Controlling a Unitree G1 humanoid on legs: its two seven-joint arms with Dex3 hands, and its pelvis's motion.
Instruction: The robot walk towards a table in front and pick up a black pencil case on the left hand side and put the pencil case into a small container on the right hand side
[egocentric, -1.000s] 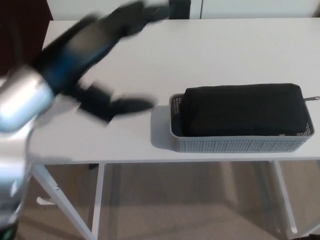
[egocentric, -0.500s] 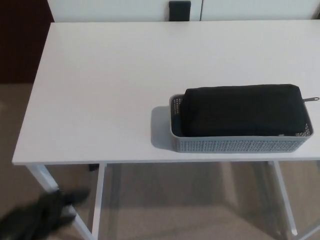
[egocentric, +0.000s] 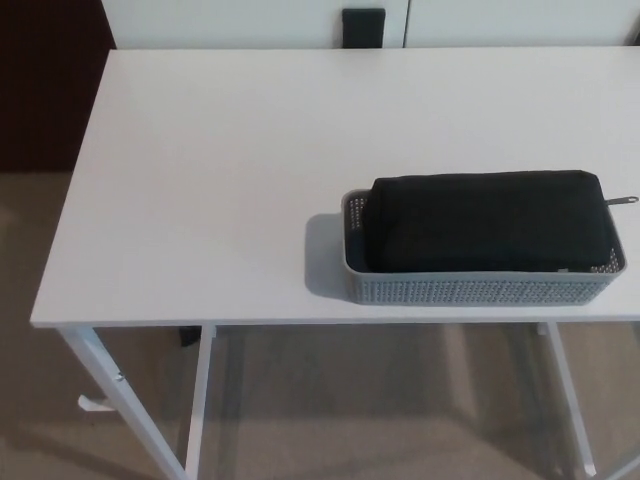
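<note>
Pencil case (egocentric: 490, 222) lying inside grey container (egocentric: 480, 288), near front right corner of white worktop (egocentric: 220, 180).

Black, long, flat on its side, filling nearly the whole length of the container and rising a little above the perforated rim; small zipper pull sticking out over the right end. Container set lengthwise along the front edge of the worktop, close to it, with soft shadow on its left side. Rest of the surface bare, from the left edge to the back edge. Dark small object (egocentric: 363, 27) just behind the back edge, near the middle, too unclear to name. White legs (egocentric: 105, 375) under the front left corner, beige floor (egocentric: 380, 410) below. Neither left nor right hand inside the frame, so impossible to say if wide, narrow or holding something.
</note>
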